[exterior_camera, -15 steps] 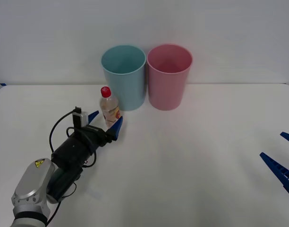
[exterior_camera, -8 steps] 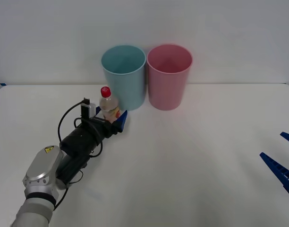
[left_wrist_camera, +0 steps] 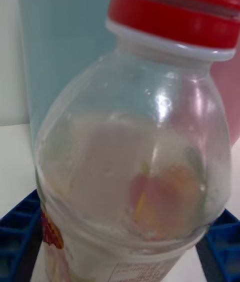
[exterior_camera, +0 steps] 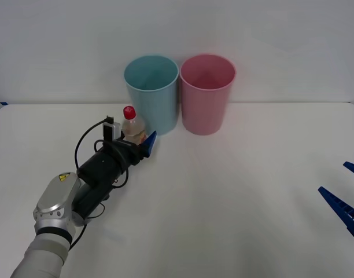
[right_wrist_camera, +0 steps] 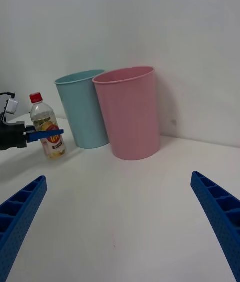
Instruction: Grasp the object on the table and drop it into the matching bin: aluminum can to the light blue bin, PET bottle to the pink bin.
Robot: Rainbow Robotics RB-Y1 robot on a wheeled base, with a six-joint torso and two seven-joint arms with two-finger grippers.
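Front view: left gripper (exterior_camera: 137,141) was left of centre above the table (exterior_camera: 235,191), blue fingers either side of the PET bottle (exterior_camera: 133,127), which stood upright just in front of the light blue bin (exterior_camera: 151,92). Pink bin (exterior_camera: 207,92) stood right beside the blue one, upper centre of frame. Left wrist view: bottle (left_wrist_camera: 130,162) was right up against the camera, red cap at top, a ribbed finger (left_wrist_camera: 17,232) at each lower corner hugging its sides; couldn't tell if they actually pinched it or just bracketed it. Right wrist view: one finger of the left gripper (right_wrist_camera: 45,135) crossed the bottle's (right_wrist_camera: 46,127) label, at left of frame. Right gripper (exterior_camera: 346,191) was parked at the lower right edge of the front view, jaws spread wide, holding nothing.
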